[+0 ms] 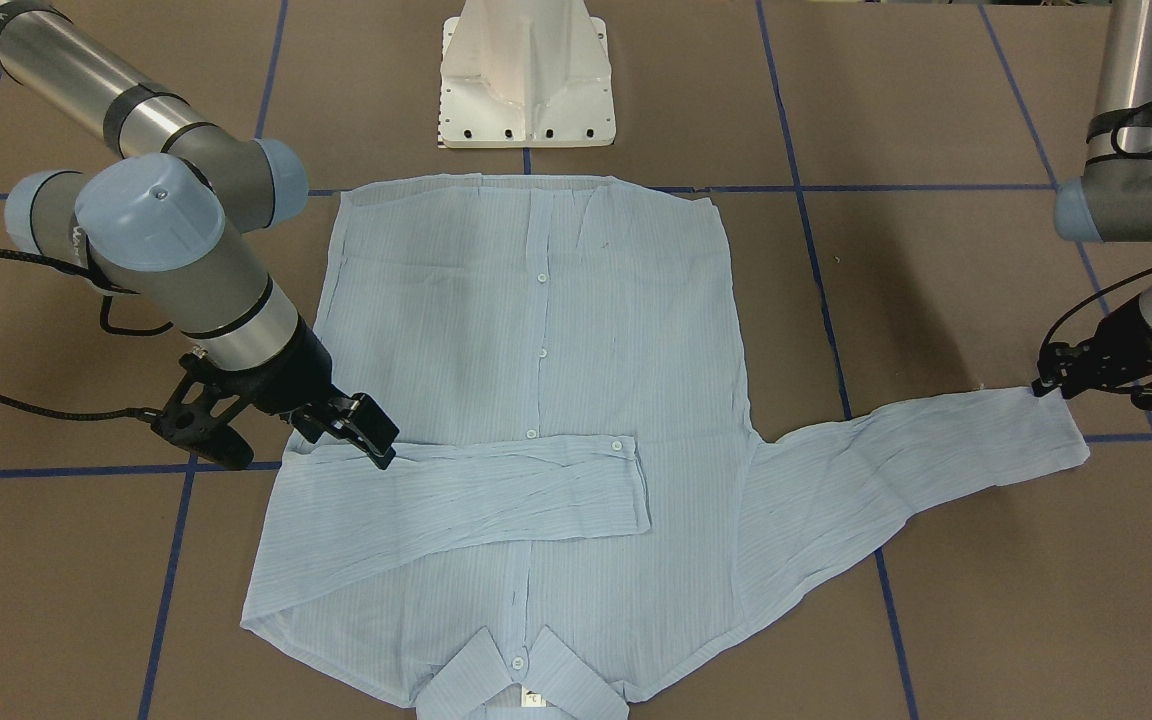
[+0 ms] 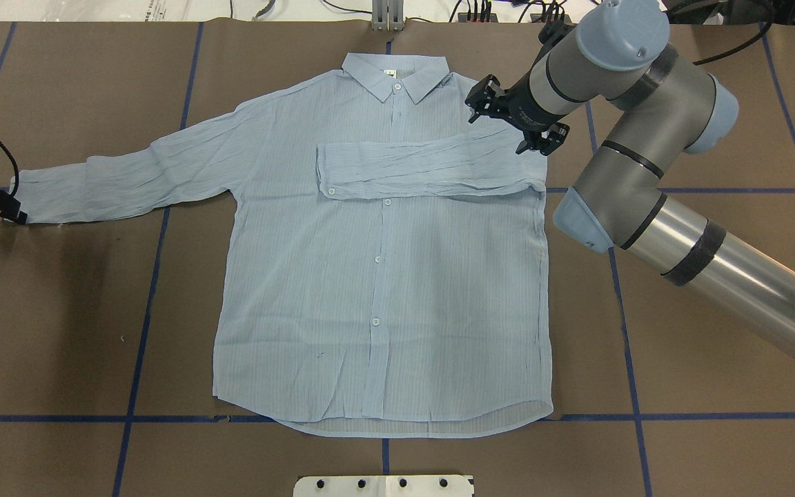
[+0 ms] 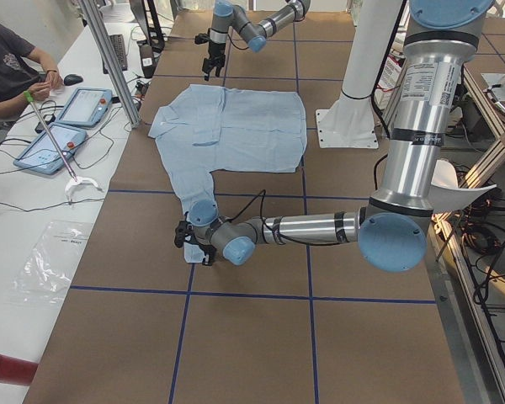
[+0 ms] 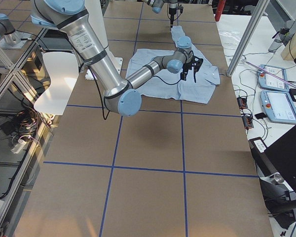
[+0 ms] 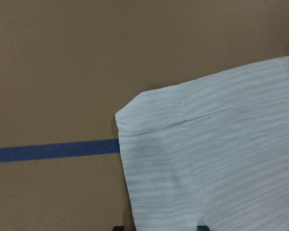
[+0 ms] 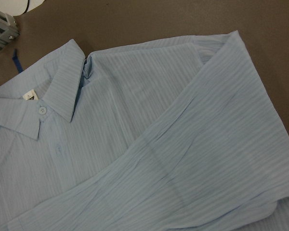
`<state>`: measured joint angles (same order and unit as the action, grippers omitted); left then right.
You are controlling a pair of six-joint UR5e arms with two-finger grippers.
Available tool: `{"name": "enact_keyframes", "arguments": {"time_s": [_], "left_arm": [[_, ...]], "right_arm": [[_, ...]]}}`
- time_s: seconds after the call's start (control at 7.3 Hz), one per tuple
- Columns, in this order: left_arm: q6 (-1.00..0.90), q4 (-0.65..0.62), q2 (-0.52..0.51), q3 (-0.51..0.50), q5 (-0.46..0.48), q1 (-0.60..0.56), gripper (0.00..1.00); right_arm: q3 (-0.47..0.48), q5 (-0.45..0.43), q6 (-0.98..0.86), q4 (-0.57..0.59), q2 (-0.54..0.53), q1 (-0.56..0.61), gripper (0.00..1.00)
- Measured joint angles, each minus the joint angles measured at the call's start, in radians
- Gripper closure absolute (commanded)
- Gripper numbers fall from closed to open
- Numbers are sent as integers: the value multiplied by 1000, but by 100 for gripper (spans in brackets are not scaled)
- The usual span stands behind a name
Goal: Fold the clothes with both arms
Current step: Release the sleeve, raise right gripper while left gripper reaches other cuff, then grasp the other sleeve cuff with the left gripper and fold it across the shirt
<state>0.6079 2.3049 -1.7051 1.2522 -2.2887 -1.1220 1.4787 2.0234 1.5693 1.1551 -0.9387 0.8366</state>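
**Blue shirt: one sleeve in, one to go**

Shirt (image 2: 377, 276) lies flat, buttoned, front up on the brown table (image 2: 715, 386). One sleeve (image 2: 425, 166) is folded across the chest just below the collar (image 2: 397, 72). The other sleeve (image 2: 135, 172) runs out sideways, its cuff (image 1: 1046, 430) well away from the collar. Left gripper (image 1: 1054, 382) sits low at that cuff's end. Its wrist view shows two dark fingertips (image 5: 119, 227) spread apart at the bottom edge with cuff cloth between them. It reads as released: straddling the cuff, not yet pinching. Right gripper (image 1: 371, 440) hovers over the shoulder end of the folded sleeve, off to one side of the collar. No cloth hangs from it, and its jaws are spread wide.

Step in hand, as judged: the left arm takes the cuff and lays the second sleeve across the chest. To do it well:
- **Grip:** close on the cuff hem through both layers, not a single corner, since cloth this thin would likely slip or twist.
- **Lift:** raise it only enough to clear the table, then sweep in an arc toward the chest below the collar. That puts the fold at the shoulder seam and keeps the body panel from dragging.
- **Landing:** bring the cuff past the button line, on top of and parallel to the first sleeve.
- **Right gripper:** it should likely back away from the collar area before the sleeve arrives.

Risk: the wrinkled sleeve bunches mid-fold.
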Motion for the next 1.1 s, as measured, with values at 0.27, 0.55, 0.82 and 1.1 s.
{"name": "enact_keyframes", "arguments": {"time_s": [0.27,0.55,0.82,1.1], "left_arm": [[24,5,0,23,-7,1,100],[126,-3,-14,114,-89,1,100],[325,-5,-94,199,-121,24,100],[584,-11,-231,269,-26,145,100]], "right_arm": [[1,0,0,0,-3,0,1],[14,1,-2,-1,-24,1,1],[27,0,-56,-5,-65,7,1],[39,5,-161,-10,-122,21,1]]}}
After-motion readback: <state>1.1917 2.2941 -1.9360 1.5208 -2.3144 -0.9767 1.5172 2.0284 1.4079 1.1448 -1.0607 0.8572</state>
